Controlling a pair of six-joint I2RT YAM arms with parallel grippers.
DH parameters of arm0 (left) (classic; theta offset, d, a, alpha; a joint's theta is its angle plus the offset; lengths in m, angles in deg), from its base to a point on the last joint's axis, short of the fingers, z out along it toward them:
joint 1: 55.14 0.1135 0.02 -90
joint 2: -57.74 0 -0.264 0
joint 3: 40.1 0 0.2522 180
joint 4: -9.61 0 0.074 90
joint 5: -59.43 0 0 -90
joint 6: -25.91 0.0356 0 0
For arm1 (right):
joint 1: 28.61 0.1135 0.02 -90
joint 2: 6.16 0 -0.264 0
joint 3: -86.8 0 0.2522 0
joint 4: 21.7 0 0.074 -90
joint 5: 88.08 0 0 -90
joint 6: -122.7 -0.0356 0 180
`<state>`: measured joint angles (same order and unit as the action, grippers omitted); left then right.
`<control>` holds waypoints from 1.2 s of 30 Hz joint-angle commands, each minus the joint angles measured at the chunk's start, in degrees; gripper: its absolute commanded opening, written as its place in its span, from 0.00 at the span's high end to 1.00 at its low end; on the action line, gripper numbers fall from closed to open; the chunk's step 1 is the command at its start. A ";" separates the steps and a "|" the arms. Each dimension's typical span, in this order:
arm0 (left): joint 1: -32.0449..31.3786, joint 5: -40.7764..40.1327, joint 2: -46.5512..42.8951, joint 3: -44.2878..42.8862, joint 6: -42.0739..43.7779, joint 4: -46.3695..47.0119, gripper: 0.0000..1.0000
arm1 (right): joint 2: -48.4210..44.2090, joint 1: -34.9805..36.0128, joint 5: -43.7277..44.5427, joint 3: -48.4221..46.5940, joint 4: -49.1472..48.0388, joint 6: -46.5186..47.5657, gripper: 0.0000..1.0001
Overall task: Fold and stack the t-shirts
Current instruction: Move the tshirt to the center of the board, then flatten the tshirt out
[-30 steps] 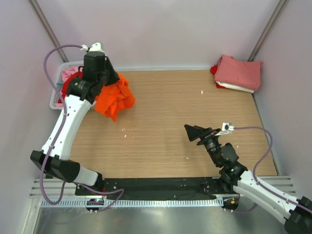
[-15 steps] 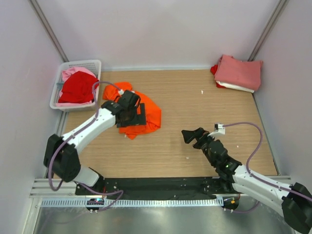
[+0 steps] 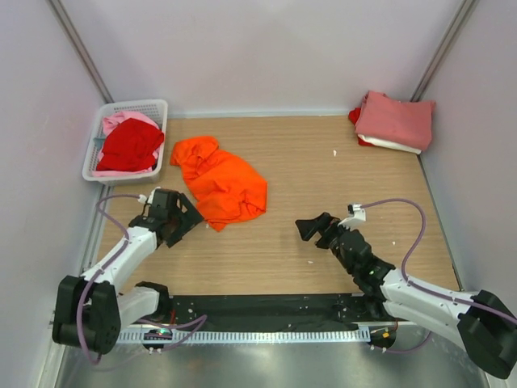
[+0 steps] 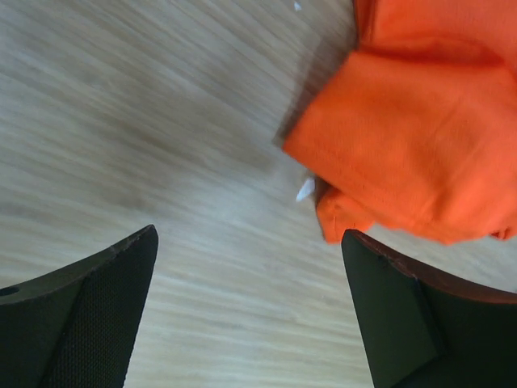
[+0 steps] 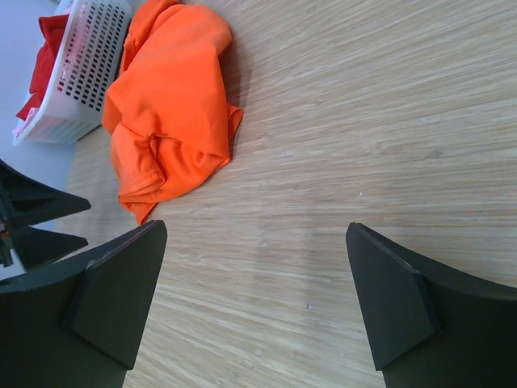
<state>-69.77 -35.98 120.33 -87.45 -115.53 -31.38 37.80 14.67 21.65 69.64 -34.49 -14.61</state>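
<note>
Top external view: the orange t-shirt [image 3: 220, 182] lay crumpled and unfolded on the wooden table [image 3: 339, 186], left of centre. It was just right of the white mesh basket [image 3: 158, 106] in the far-left corner. The basket held a red shirt [image 3: 129, 145] on top of a pink shirt [image 3: 119, 121]. In the far-right corner sat a folded stack with a salmon-pink shirt [image 3: 396, 120] on top and a white shirt [image 3: 394, 145] under it. A red edge showed at the stack's left side.

The left gripper [image 3: 192, 225] sat low over the table, just beside the near-left edge of the orange t-shirt and not touching the cloth. Left wrist view: its fingers were spread wide with nothing held and only bare wood in the gap. The orange t-shirt [image 4: 420, 121] lay ahead and to the right.

The right gripper [image 3: 312, 225] was right of centre, well apart from the orange t-shirt and pointing toward it. Right wrist view: the jaws stood wide apart and empty. The orange t-shirt [image 5: 174, 105] showed at upper left, with the basket [image 5: 77, 73] beyond it.
</note>
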 commanded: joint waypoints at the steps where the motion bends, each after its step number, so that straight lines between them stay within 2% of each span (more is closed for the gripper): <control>1: 5.30 7.06 1.21 3.07 -2.52 14.90 0.06 | 1.03 0.13 -0.39 -2.40 -4.21 0.29 0.00; 9: 6.64 10.68 11.06 4.67 -4.63 26.33 0.21 | 4.37 0.04 -1.44 -3.19 -6.06 0.90 0.00; 15: 6.64 10.86 13.26 5.02 -4.20 28.53 0.27 | 6.04 0.04 -1.62 -3.72 -7.12 1.08 0.00; 21: 6.64 13.49 16.51 4.23 -2.96 30.21 0.53 | 7.36 0.13 -1.88 -4.16 -7.82 1.08 0.00; 24: 6.63 13.93 16.43 4.14 -2.35 30.39 0.69 | 7.89 0.13 -1.88 -4.34 -7.91 1.17 0.00; 25: 6.64 13.93 16.17 4.14 -2.17 30.56 0.79 | 8.15 0.04 -1.97 -4.42 -7.91 1.08 0.00; 26: 6.64 13.85 16.08 4.23 -2.17 30.65 0.85 | 8.33 0.04 -1.97 -4.51 -7.99 1.17 0.00; 27: 6.64 13.50 15.55 4.31 -2.17 30.65 0.95 | 8.42 0.13 -2.23 -4.60 -8.08 1.34 0.00; 28: 6.64 13.15 15.03 4.49 -2.17 30.74 1.00 | 8.68 0.13 -2.67 -4.69 -8.43 1.69 0.00; 30: 6.64 12.10 13.80 5.19 -2.26 30.91 1.00 | 10.78 0.57 -5.90 -5.39 -9.75 4.49 0.03; 33: 6.64 11.30 8.71 8.52 -2.17 34.32 1.00 | 17.45 7.14 -4.71 -10.38 -8.36 9.15 0.05; 34: 6.55 11.65 3.47 10.45 -2.26 37.13 1.00 | 20.17 9.95 -0.52 -14.92 -5.39 12.91 0.05; 36: 6.64 12.00 -5.59 19.93 -2.70 49.68 1.00 | 27.88 17.42 3.37 -22.39 -1.95 16.53 0.06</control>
<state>-63.35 -23.48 125.73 -75.34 -118.68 3.70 58.92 25.17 19.44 57.66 -37.13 -6.74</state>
